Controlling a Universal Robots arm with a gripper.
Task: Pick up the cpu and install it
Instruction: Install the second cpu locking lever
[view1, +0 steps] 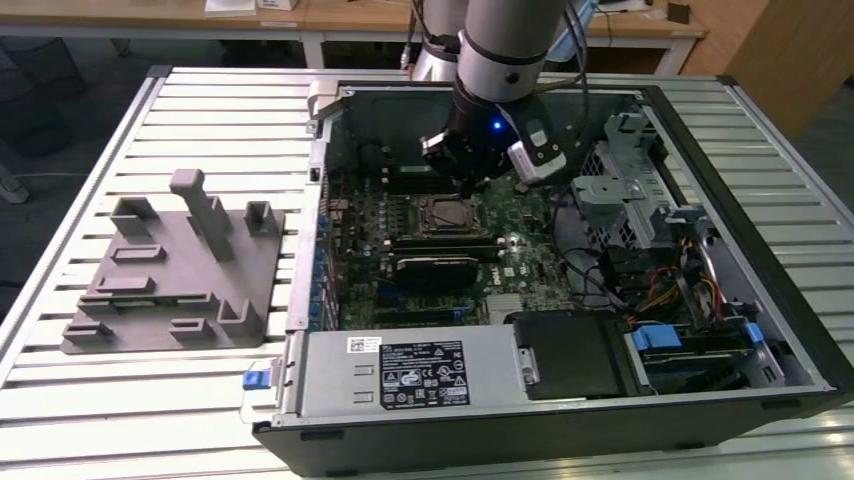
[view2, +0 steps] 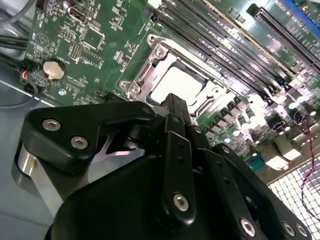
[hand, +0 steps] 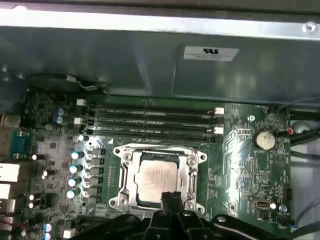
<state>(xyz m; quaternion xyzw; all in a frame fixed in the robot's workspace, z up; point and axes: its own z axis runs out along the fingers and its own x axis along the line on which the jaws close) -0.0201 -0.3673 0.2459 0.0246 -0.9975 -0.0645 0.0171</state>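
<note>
Checking in from the remote desk. The cpu (hand: 156, 177) is sitting flat in its socket (hand: 120, 172) on the motherboard (view1: 527, 235), silver top up, with the metal frame of the socket around it. In the exterior view it's roughly mid-board, towards the far half of the open case (view1: 787, 330).

The gripper (hand: 170, 199) hangs right over the socket's edge. In both wrist views its black tips look pinched together with nothing between them, so as far as I can see the claw is closed and empty. In the second wrist view the tip (view2: 175, 102) overlaps the edge of the chip; I can't tell if it's actually touching or just above it.

Other stuff around:
- The memory slots (hand: 150, 120) run along the far side of the socket, just beside it.
- The coin battery (hand: 263, 140) is on the board, off to one side of the socket and well clear of it.
- The power supply (view1: 400, 370) fills the near end of the case.
- The grey fixture (view1: 167, 275) is out on the slatted table (view1: 80, 400), on the exterior view's left, well apart from the case.

The arm (view1: 505, 45) comes down from the far side into the case.
</note>
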